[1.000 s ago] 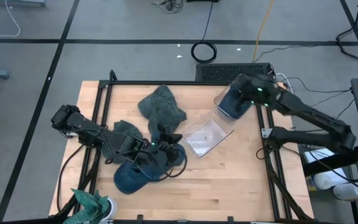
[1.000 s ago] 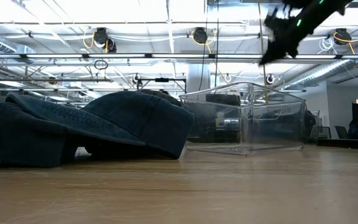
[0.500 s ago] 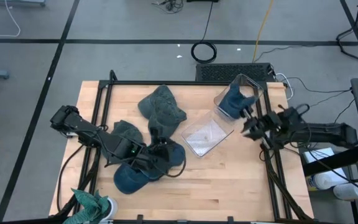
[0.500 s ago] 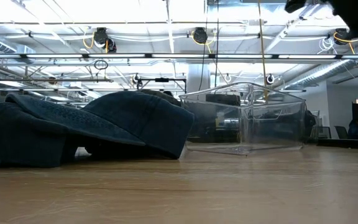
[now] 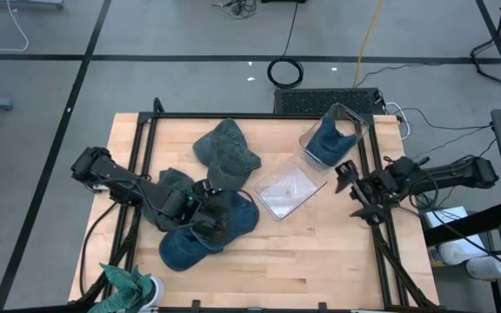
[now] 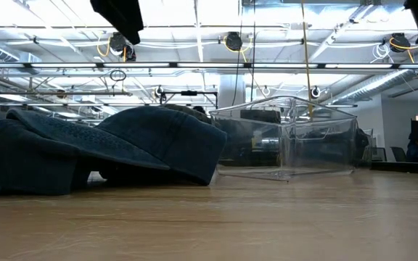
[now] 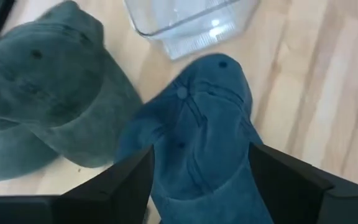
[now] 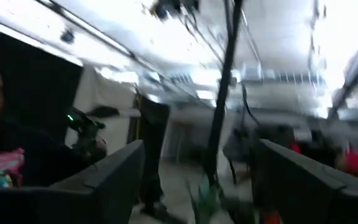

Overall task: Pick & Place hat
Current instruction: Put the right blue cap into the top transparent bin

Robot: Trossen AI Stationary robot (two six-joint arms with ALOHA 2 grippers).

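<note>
The table (image 5: pixel 320 252) is carrying the whole job, with caps heaped on its left half and a clear bin (image 5: pixel 292 189) lying near its middle. The right arm is pulling back from the upright clear box (image 5: pixel 334 132) at the table's far right corner, where it was reaching a second ago; it is now hanging over the right edge, and a blue cap (image 5: pixel 324 144) is sitting inside that box. That suggests one hat is already placed and that arm is finishing its turn. The right gripper (image 5: pixel 352 189) is showing its fingers spread wide apart, holding nothing, and its wrist camera is pointing out into the room, where a person is showing at the frame's edge. The left arm is working over the pile: the left gripper (image 5: pixel 205 210) is hanging just above the navy cap (image 7: pixel 201 124), fingers parted on either side of the crown and gripping nothing yet. A second ago it was lying further out over that cap; it is now sitting closer to the green cap (image 7: pixel 48 87), which is lying just beside the navy one. A grey-green cap (image 5: pixel 226 149) is resting farther back, and a green-leaved plant in a white pot is standing at the near left corner. By the look of it, the next pick is being lined up. No brand, label or readable writing is showing anywhere.
</note>
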